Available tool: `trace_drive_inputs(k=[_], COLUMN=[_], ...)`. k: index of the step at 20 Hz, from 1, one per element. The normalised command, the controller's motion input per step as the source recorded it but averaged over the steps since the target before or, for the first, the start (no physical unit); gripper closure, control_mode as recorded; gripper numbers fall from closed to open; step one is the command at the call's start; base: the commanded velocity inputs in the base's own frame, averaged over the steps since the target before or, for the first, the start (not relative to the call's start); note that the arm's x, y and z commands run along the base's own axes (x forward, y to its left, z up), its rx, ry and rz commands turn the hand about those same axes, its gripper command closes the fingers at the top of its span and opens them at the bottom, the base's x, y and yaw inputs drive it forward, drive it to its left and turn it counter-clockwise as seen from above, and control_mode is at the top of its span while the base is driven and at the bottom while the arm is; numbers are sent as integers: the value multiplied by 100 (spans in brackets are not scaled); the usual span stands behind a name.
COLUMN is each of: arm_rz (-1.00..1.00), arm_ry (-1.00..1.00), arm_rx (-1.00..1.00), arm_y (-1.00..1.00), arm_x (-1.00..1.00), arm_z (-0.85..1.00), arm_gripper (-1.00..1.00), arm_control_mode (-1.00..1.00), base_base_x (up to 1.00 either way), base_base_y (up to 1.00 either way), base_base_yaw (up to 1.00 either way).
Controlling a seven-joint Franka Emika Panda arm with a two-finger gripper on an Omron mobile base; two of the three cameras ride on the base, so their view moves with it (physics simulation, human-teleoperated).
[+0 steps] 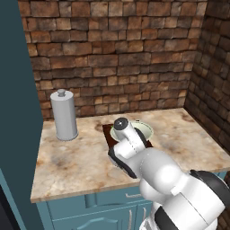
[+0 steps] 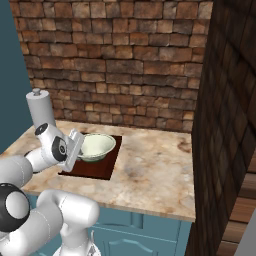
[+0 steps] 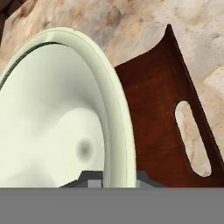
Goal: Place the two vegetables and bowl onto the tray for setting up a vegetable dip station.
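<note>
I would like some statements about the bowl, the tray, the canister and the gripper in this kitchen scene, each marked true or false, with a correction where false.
1. The bowl sits on the tray. True.
2. The grey canister stands on the tray. False: it stands on the counter, apart from the tray, toward the teal wall.
3. The tray's slot handle is covered by the bowl. False: in the hand view the slot lies open beside the bowl, with counter showing through it.
4. The gripper is at the bowl's rim. True: its tips stand on either side of the rim.
5. The bowl lies upside down. False: its hollow faces up.
</note>
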Motion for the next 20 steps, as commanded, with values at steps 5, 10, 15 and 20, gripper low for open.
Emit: trace_drive_inputs(k=[5,10,15,20], arm_rz=[0,0,0,-3], arm_ry=[2,0,1,2], arm_rx=[0,0,0,0], arm_y=[4,0,0,0], arm_x=[0,0,-18,-26], arm_z=[-1,0,12,30], arm_gripper=[-100,-100,-100,-100], arm_control_mode=[-100,-100,-100,-100], base_base_x=[0,0,0,0], base_base_y=[0,0,0,0], base_base_yaw=[0,0,0,0])
